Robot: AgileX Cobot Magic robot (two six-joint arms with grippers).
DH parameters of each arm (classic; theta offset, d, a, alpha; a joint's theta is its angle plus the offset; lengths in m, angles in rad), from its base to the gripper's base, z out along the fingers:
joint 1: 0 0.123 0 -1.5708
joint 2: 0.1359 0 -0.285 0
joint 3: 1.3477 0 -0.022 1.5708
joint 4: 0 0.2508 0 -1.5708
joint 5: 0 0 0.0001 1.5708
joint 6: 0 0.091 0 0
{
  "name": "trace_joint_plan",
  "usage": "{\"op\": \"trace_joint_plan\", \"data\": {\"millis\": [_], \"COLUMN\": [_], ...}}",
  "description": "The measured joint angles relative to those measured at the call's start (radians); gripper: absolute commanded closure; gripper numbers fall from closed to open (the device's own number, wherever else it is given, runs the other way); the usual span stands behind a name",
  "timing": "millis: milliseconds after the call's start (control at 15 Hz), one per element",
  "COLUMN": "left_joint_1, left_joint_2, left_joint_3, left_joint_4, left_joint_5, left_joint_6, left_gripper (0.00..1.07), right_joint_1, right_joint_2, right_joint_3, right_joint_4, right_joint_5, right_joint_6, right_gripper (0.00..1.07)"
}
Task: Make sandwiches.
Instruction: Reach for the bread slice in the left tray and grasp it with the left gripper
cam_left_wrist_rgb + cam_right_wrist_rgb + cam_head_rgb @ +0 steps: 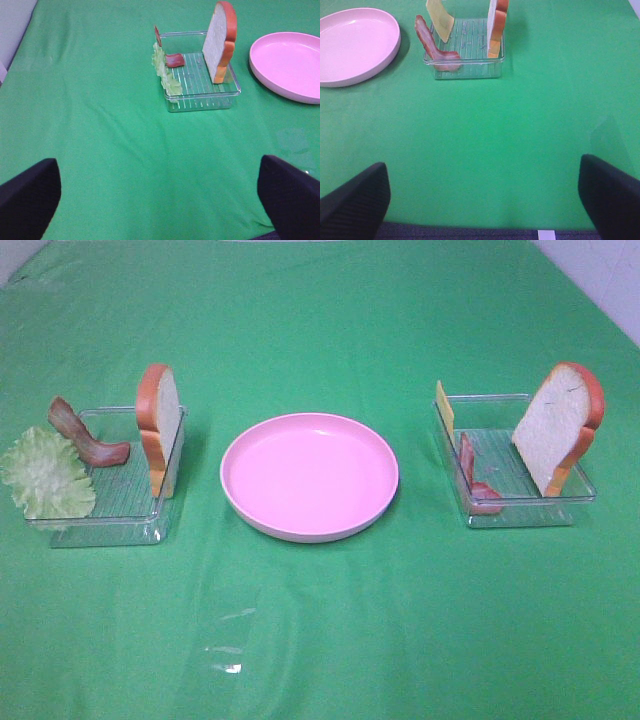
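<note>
No sandwich is stacked; the parts stand in two clear trays. The left tray holds an upright bread slice, a bacon strip and lettuce. The right tray holds a bread slice, cheese and bacon. My left gripper is open and empty, well short of its tray, bread and lettuce. My right gripper is open and empty, short of its tray, bacon and cheese. Neither gripper shows in the high view.
A round pink plate lies empty between the two trays on the green cloth. It also shows in the left wrist view and the right wrist view. The cloth's far right corner ends near a white wall.
</note>
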Motion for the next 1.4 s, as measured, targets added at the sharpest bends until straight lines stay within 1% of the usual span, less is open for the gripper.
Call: {"op": "trace_joint_plan", "data": {"millis": [667,733,800,867,1067,1133,1267,1333,1400], "left_joint_1": [0.0,0.0,0.0,0.0,0.0,0.0,0.0,0.0,0.0], "left_joint_2": [0.0,0.0,0.014,0.032,0.206,0.349,0.517,0.556,0.662], "left_joint_3": [0.0,0.0,-0.001,-0.004,-0.048,-0.084,-0.151,-0.176,-0.235], "left_joint_4": [0.0,0.0,0.0,0.0,0.001,0.001,0.001,0.001,0.001], "left_joint_5": [0.0,0.0,0.0,-0.002,-0.115,-0.206,-0.253,-0.265,-0.281], "left_joint_6": [0.0,-0.004,-0.02,-0.02,-0.051,-0.067,-0.071,-0.071,-0.072], "left_gripper": [0.07,0.07,0.07,0.07,0.07,0.07,0.07,0.07,0.07], "right_joint_1": [0.0,0.0,0.0,0.0,0.0,0.0,0.0,0.0,0.0], "right_joint_2": [0.0,0.0,0.0,0.0,0.0,0.0,0.0,0.0,0.0], "right_joint_3": [0.0,0.0,0.0,0.0,0.0,0.0,0.0,0.0,0.0], "right_joint_4": [0.0,0.0,0.0,0.0,0.0,0.0,0.0,0.0,0.0], "right_joint_5": [0.0,0.0,0.0,0.0,0.0,0.0,0.0,0.0,0.0], "right_joint_6": [0.0,0.0,0.0,0.0,0.0,0.0,0.0,0.0,0.0], "right_gripper": [0.1,0.1,0.1,0.1,0.1,0.1,0.1,0.1,0.1]}}
